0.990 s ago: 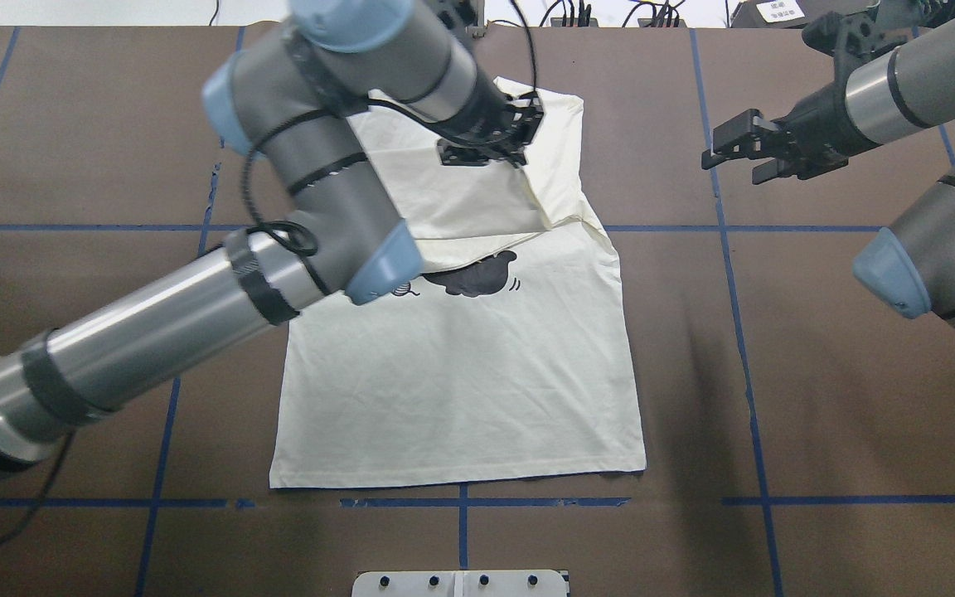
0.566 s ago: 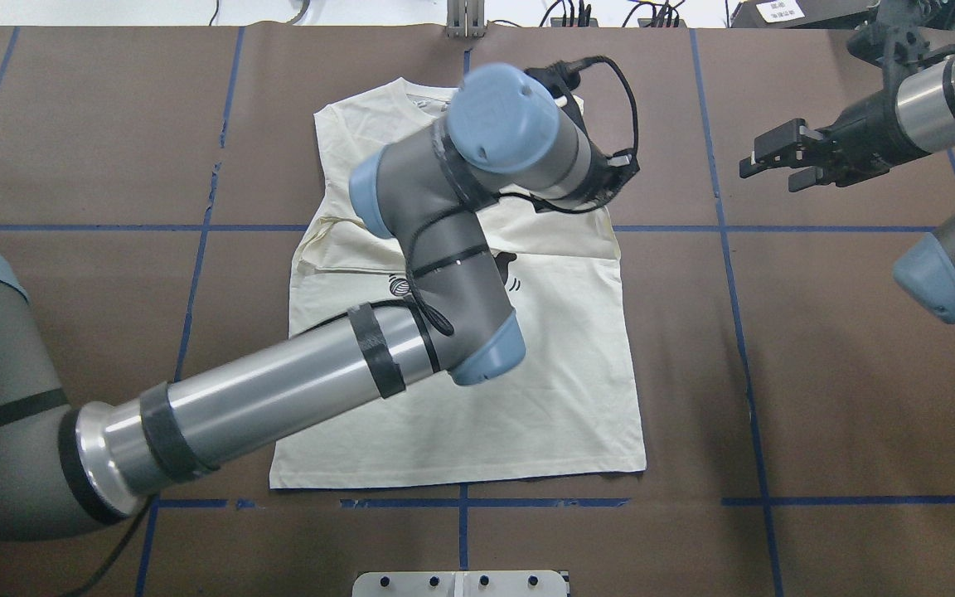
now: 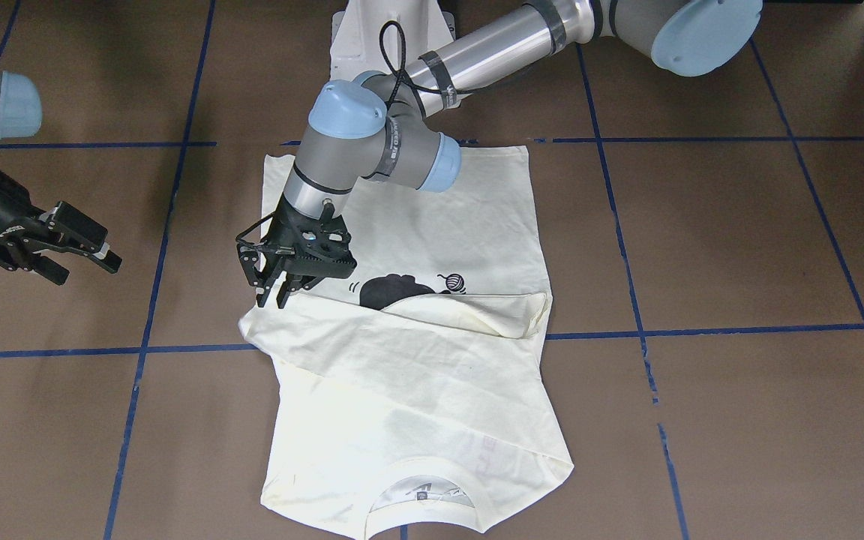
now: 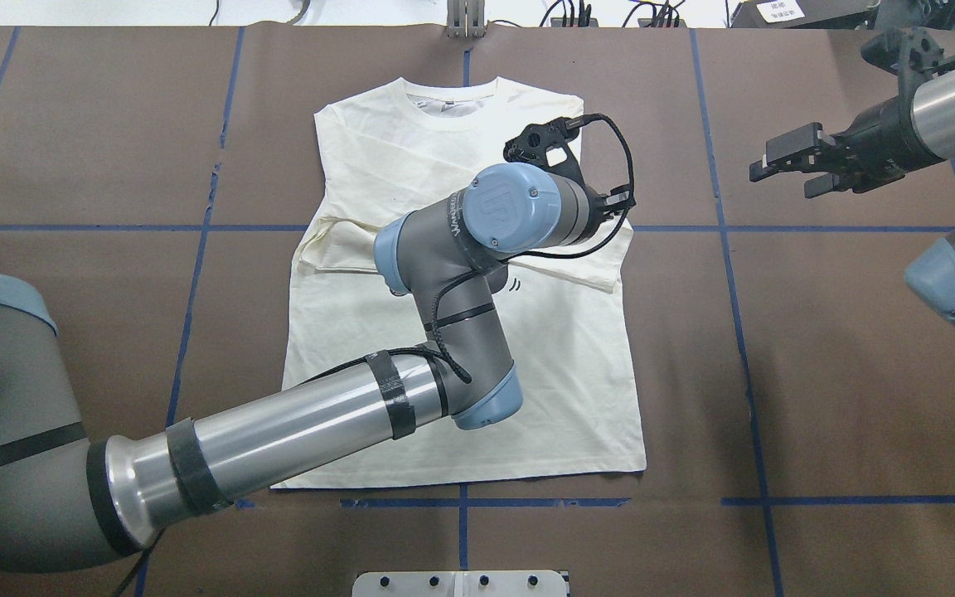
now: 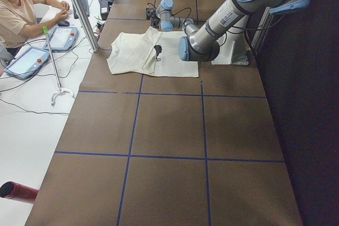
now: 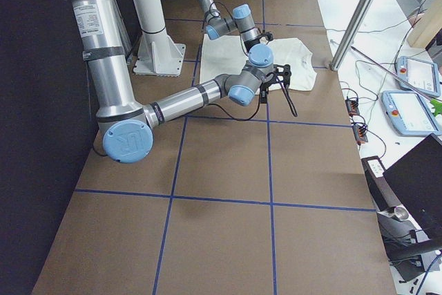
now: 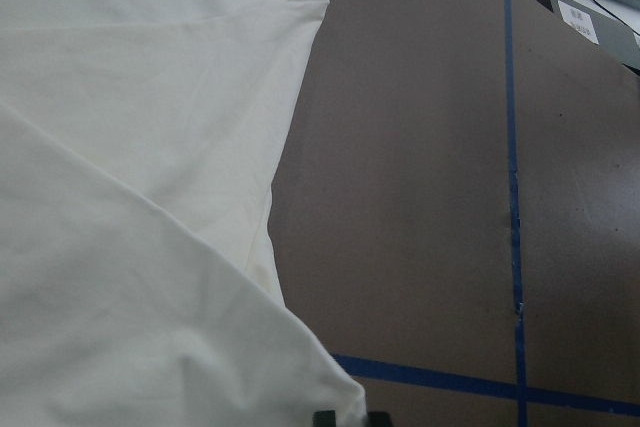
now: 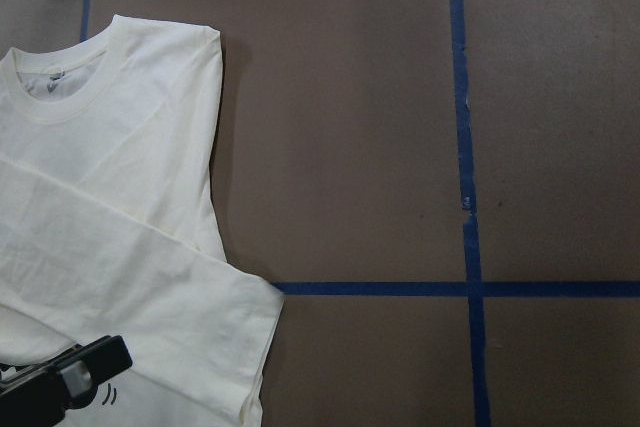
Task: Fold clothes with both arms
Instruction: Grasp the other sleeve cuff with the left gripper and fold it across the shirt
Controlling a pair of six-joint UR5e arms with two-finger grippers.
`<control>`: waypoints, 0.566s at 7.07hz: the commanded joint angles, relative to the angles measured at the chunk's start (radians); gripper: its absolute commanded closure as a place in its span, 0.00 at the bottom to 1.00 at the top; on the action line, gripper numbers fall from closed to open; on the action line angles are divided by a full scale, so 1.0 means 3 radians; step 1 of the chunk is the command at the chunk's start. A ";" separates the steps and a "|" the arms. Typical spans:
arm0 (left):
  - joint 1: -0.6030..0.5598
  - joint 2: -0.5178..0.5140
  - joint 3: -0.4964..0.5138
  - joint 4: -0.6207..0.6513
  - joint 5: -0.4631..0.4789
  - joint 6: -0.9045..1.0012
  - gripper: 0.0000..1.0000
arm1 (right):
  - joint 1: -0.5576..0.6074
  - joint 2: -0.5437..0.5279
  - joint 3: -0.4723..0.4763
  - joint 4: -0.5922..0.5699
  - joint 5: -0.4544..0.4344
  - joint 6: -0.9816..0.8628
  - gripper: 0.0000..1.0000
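Note:
A cream T-shirt (image 4: 378, 166) with a black print lies flat on the brown table; it also shows in the front view (image 3: 417, 405). A sleeve (image 3: 402, 315) is folded across its chest. My left gripper (image 3: 271, 298) stands at the shirt's edge on my right side, jaws nearly together on the sleeve's end. In the overhead view my left wrist (image 4: 519, 207) hides it. In the left wrist view the cloth (image 7: 120, 147) ends between the fingertips (image 7: 325, 417). My right gripper (image 4: 780, 176) is open and empty above bare table, right of the shirt; it also shows in the front view (image 3: 91, 270).
Blue tape lines (image 4: 726, 249) divide the table into squares. A white plate (image 4: 461, 583) sits at the near edge and the white pedestal (image 3: 387, 30) behind it. Cables lie along the far edge. An operator (image 5: 21, 9) sits with tablets beyond the far side.
My left arm swung from the shirt's upper middle to its right edge, drawing the fold of cloth across the chest. My right gripper drew back to the right.

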 commanded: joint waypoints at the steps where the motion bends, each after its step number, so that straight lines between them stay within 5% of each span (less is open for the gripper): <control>1: -0.0157 0.0824 -0.1358 0.0689 -0.0330 0.0346 0.31 | -0.0413 0.0004 0.0091 0.0005 -0.0431 0.0344 0.01; 4: -0.0351 0.1975 -0.2594 0.0934 -0.0519 0.0778 0.31 | -0.1843 -0.0011 0.0535 -0.0056 -0.1959 0.1676 0.02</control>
